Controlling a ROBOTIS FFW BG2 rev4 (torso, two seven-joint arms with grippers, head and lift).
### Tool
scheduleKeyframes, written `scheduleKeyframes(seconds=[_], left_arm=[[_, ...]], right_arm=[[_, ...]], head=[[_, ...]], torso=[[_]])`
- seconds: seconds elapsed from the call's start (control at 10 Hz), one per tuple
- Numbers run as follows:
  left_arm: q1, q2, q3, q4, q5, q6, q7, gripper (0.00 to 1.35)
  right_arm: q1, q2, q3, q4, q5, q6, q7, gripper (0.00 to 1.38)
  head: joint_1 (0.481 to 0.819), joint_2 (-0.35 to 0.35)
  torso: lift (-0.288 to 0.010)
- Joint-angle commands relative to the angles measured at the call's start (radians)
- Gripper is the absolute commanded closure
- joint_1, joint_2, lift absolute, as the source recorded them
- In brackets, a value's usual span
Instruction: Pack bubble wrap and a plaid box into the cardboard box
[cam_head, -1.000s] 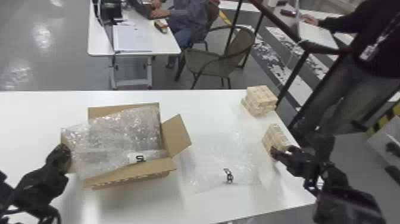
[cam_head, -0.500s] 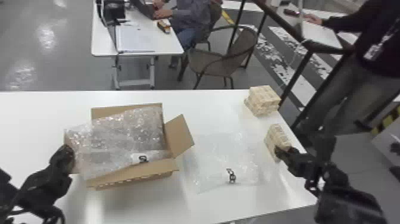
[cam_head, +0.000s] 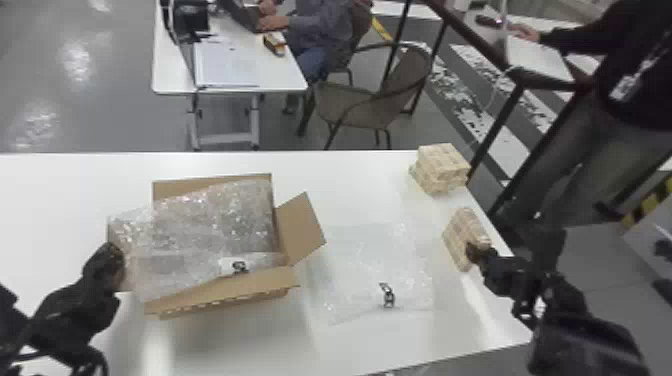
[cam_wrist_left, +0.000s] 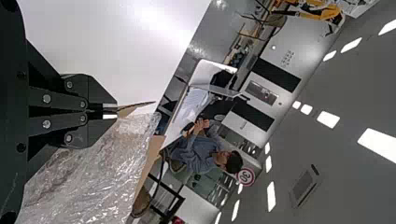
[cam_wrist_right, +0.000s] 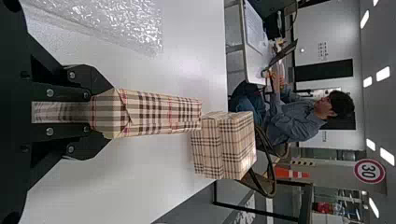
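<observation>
With twelve o'clock pointing straight away from the robot, the cardboard box (cam_head: 222, 295) is lying at about nine o'clock from the right gripper (cam_head: 472, 251), well apart, with a flat bubble wrap sheet (cam_head: 370, 260) lying between them on the table (cam_head: 225, 345). That gripper's fingers appear to be clamping the near end of a plaid box (cam_wrist_right: 159, 113), whose long axis is running out ahead of them, toward roughly eleven o'clock. Whether its underside is touching the table I cannot tell. Two more plaid boxes (cam_head: 441, 167) are sitting near the far edge, also toward eleven. The left gripper (cam_wrist_left: 116, 111) is pressing its fingers together on the left flap (cam_wrist_left: 134, 108) of the carton, at its eight to nine o'clock side, so the left hand is nearer the opening while the right is holding the goods. Crumpled bubble wrap (cam_head: 200, 225) is filling the opening and spilling out toward eight o'clock. The coming move, I judge, is asking for a lift, then a carry toward nine over the sheet, with the long axis swinging to suit the opening; a low path could be snagging the sheet or the carton's three o'clock flap (cam_head: 302, 227).
</observation>
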Motion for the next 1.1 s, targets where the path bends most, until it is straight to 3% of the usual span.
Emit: scheduleKeyframes(seconds=[0.0, 0.3, 0.6, 1.0], left_arm=[[0.0, 0.0, 0.0, 0.0, 0.0, 0.0, 0.0, 1.19], [0.0, 0.0, 0.0, 0.002, 0.002, 0.0, 0.0, 1.19], [-0.003, 0.0, -0.002, 0.006, 0.006, -0.001, -0.002, 1.19], [-0.008, 0.0, -0.002, 0.009, 0.011, -0.003, -0.008, 1.19]], right_arm=[[0.007, 0.0, 0.001, -0.006, -0.008, -0.002, -0.002, 1.03], [0.05, 0.025, 0.015, -0.115, -0.073, 0.014, -0.002, 1.03], [0.104, 0.058, 0.117, -0.322, -0.183, 0.095, -0.016, 1.03], [0.112, 0.054, 0.313, -0.508, -0.373, 0.218, -0.05, 1.03]], head=[[0.695, -0.242], [0.695, -0.242], [0.695, -0.214], [0.695, -0.106]], torso=[[-0.07], [-0.07], [-0.07], [-0.07]])
